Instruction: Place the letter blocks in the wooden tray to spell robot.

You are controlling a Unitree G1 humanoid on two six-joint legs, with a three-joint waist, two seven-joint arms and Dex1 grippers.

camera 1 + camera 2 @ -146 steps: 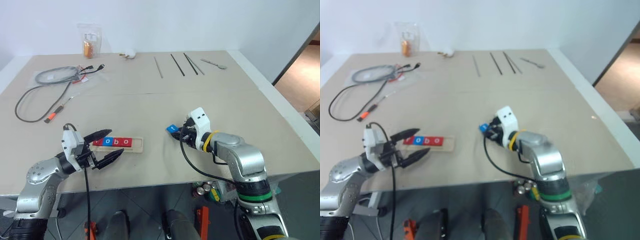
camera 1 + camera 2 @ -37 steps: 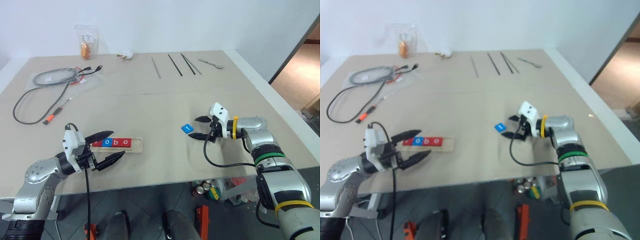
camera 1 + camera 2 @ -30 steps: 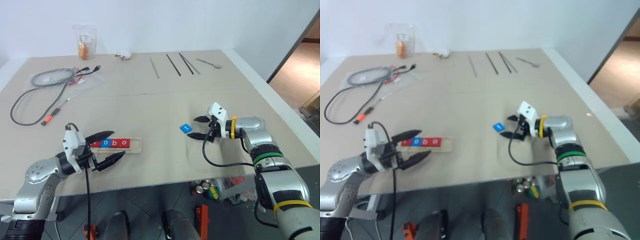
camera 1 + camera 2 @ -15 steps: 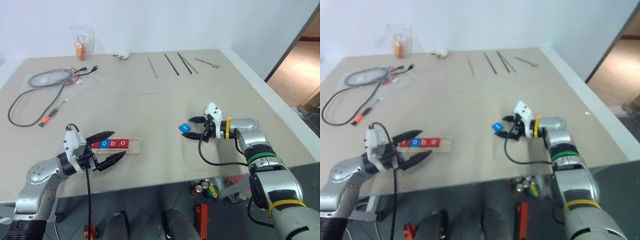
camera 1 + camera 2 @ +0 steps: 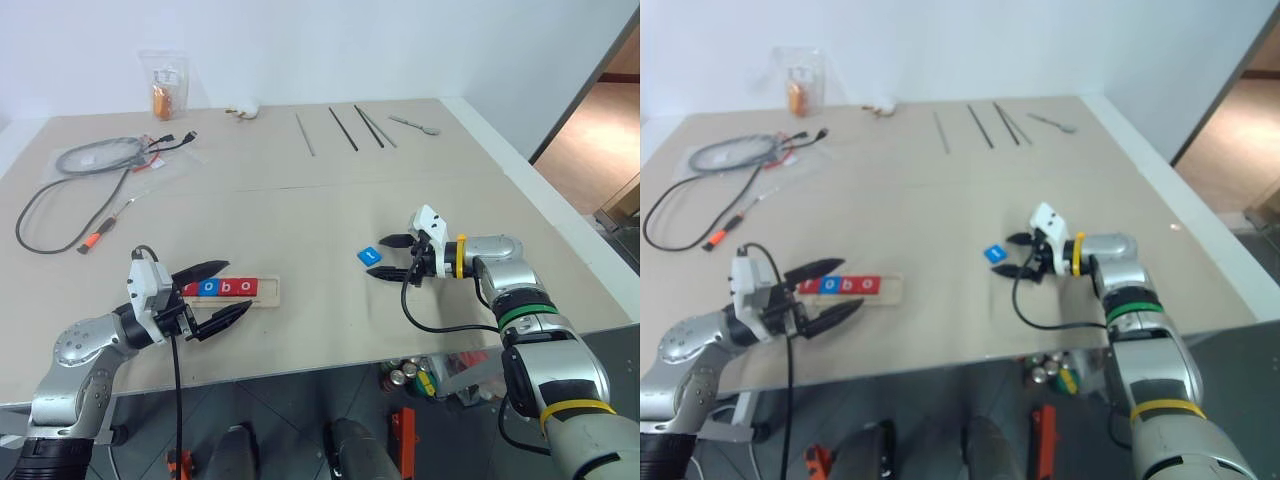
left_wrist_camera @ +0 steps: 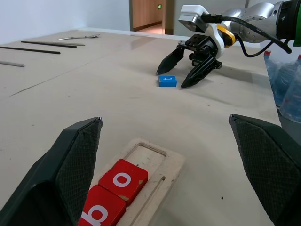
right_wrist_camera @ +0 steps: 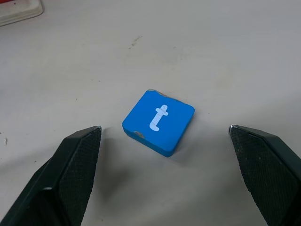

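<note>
Beige surface [image 5: 300,215]: wooden tray [image 5: 268,289] near the front-left edge, red and blue letter blocks [image 5: 224,288] in its groove. Blue t block [image 7: 158,122] lies flat, well apart to the tray's right. Right gripper [image 5: 391,257] spread wide just beside the t, not touching. Left gripper [image 5: 222,292] spread at the tray's left end.

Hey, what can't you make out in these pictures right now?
- First tile in the tray: the left gripper partly covers that end in the head views; the left wrist view cuts it off.
- Letter on the blue tile: too small in the head views; the right wrist view shows t.
- Pouch contents: too small.
</note>
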